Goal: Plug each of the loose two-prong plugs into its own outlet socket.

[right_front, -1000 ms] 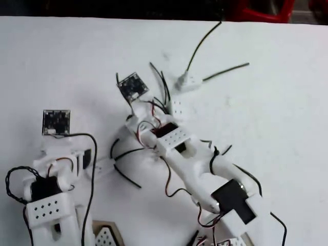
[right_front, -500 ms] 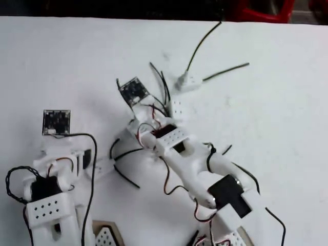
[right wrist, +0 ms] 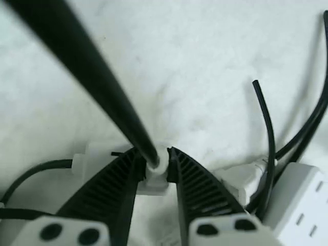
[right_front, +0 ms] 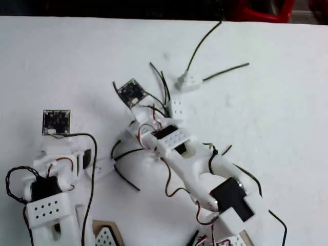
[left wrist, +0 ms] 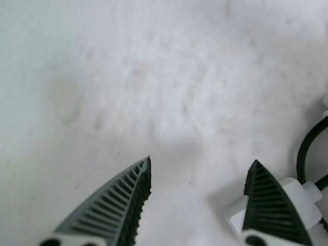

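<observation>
My right gripper (right wrist: pixel 156 166) is shut on a small white two-prong plug (right wrist: pixel 154 171), whose black cord (right wrist: pixel 87 77) rises across the right wrist view. The white outlet strip (right wrist: pixel 302 205) lies close beside it, with another white plug (right wrist: pixel 241 179) and black cords at its end. From above, the strip (right_front: pixel 177 108) sits just past the right arm's wrist (right_front: pixel 169 137). My left gripper (left wrist: pixel 197 171) stands open over bare table, and a white plug (left wrist: pixel 300 197) with a black cord lies against the outside of one finger (left wrist: pixel 266 205). A third plug (right_front: pixel 187 81) rests farther back.
Loose black cords (right_front: pixel 125 154) trail between the two arms, and others (right_front: pixel 225 70) run towards the back of the white table (right_front: pixel 277 113). A red object (right_front: pixel 261 9) stands beyond the far edge. The left arm's base (right_front: pixel 48 210) is at the front left.
The right arm's wrist has shifted slightly to the left and towards the front, and the cord at its tip swung with it. The left arm has kept still.
</observation>
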Robot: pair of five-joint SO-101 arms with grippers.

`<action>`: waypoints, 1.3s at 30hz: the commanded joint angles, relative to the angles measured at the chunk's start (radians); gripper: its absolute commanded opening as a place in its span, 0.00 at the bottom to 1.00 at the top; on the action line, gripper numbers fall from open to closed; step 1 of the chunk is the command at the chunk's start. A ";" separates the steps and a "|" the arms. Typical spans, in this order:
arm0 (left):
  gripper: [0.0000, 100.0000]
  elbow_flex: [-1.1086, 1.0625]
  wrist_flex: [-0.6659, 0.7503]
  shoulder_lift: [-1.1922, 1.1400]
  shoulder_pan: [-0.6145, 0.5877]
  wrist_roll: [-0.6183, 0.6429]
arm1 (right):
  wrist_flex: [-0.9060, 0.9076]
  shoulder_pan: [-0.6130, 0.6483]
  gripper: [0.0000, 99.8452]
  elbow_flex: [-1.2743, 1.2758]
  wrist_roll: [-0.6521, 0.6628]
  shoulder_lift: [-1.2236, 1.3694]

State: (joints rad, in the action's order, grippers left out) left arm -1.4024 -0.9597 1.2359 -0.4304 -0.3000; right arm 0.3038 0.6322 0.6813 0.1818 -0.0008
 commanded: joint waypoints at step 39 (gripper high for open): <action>0.29 -0.012 0.037 0.019 -0.005 0.009 | -0.159 -0.912 0.02 -0.172 -0.497 -0.191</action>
State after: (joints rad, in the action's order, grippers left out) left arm -1.4193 -0.9444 1.2359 -0.4319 -0.3000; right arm 0.1703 -0.2455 0.5953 -0.3092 -0.2401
